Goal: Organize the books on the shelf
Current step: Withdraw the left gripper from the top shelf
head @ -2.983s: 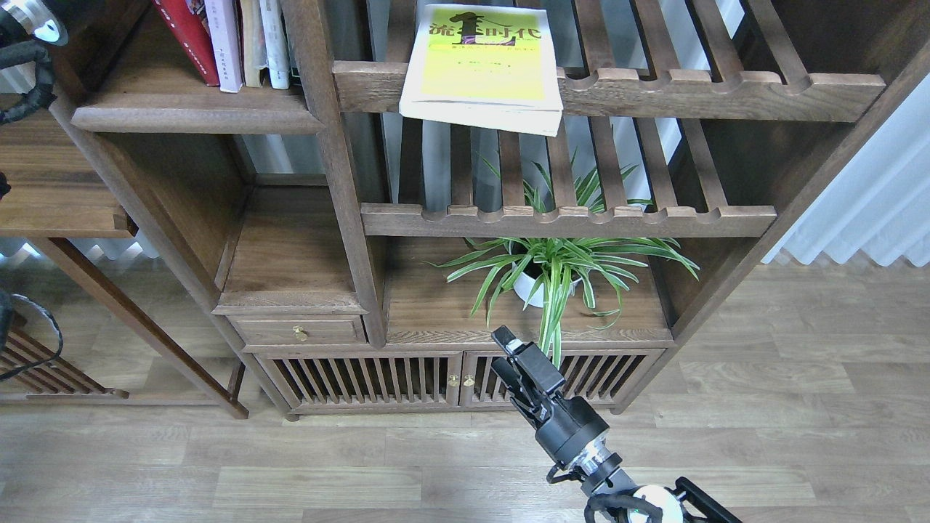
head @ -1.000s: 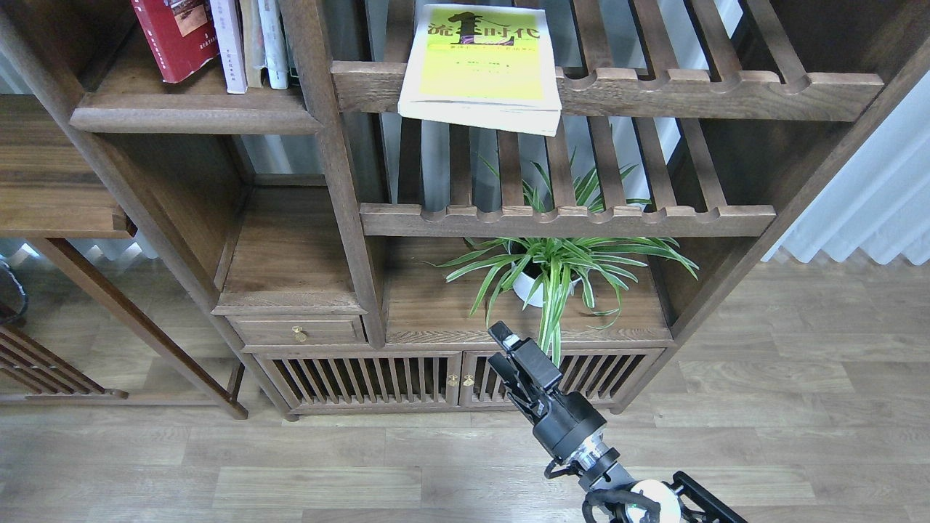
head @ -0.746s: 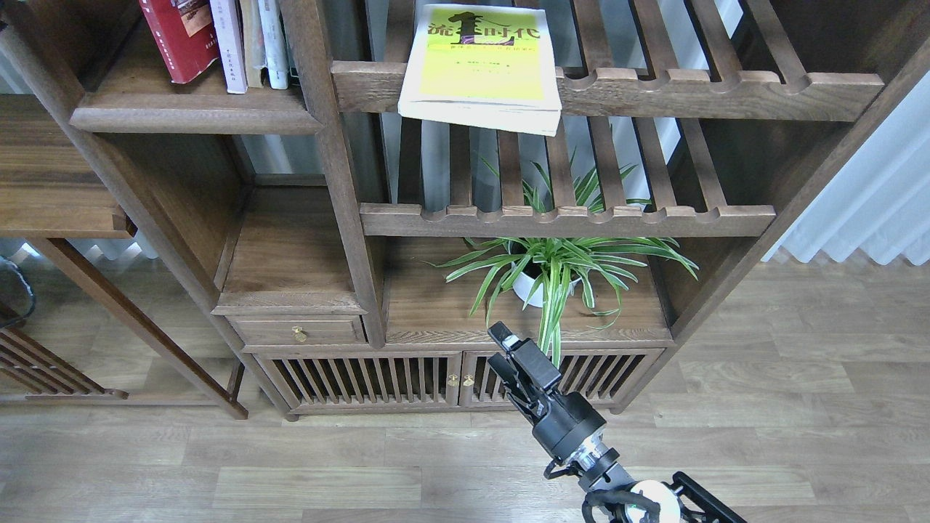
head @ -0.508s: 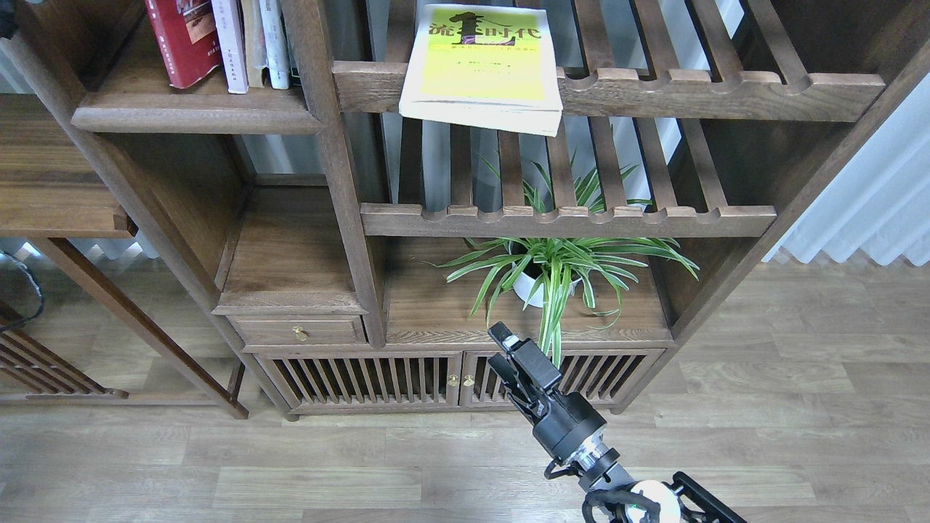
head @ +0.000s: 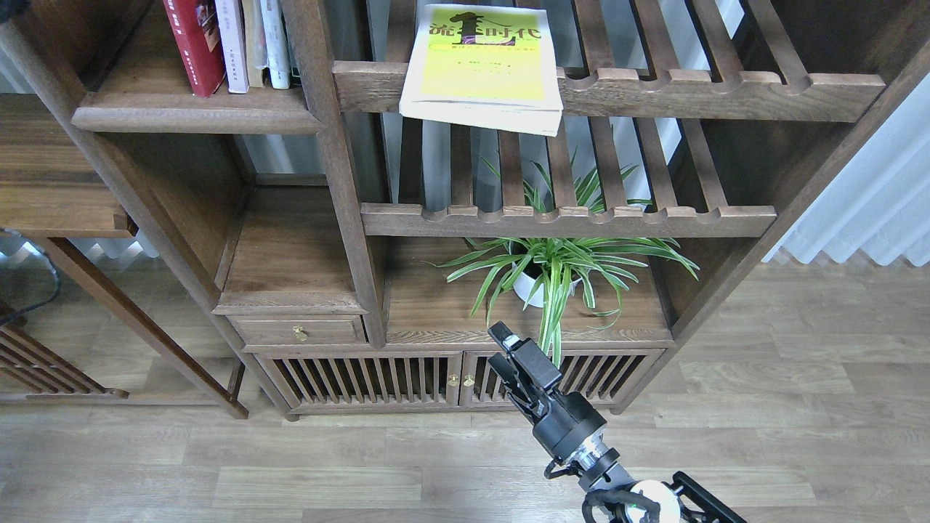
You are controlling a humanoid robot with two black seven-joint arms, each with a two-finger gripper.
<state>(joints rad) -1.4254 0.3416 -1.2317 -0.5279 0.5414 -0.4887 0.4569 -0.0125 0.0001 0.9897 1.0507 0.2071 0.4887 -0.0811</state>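
Observation:
The dark red book [head: 193, 45] stands nearly upright on the solid dark-brown shelf [head: 196, 116] at the top left. It stands against the pale lavender-white book [head: 232, 43] and a few other upright books [head: 265, 40]. The yellow-green book [head: 483, 65] with black Chinese characters lies flat on the upper slatted rack [head: 697, 94], overhanging its front rail. My right gripper [head: 500, 351] hangs low in front of the cabinet doors, far below the books, open and empty. Only a dark sliver of my left arm [head: 9, 6] shows at the top left corner; its gripper is out of view.
A potted spider plant [head: 552, 272] stands on the cabinet top under the lower slatted rack [head: 567, 218]. A small drawer [head: 298, 330] and slatted cabinet doors [head: 363, 378] are below. A side table [head: 58, 211] is at the left, a white curtain [head: 872, 218] at the right.
The dark red book went from leaning left to nearly upright against the lavender-white book. My left arm has risen out of the top left corner. My right arm has barely moved.

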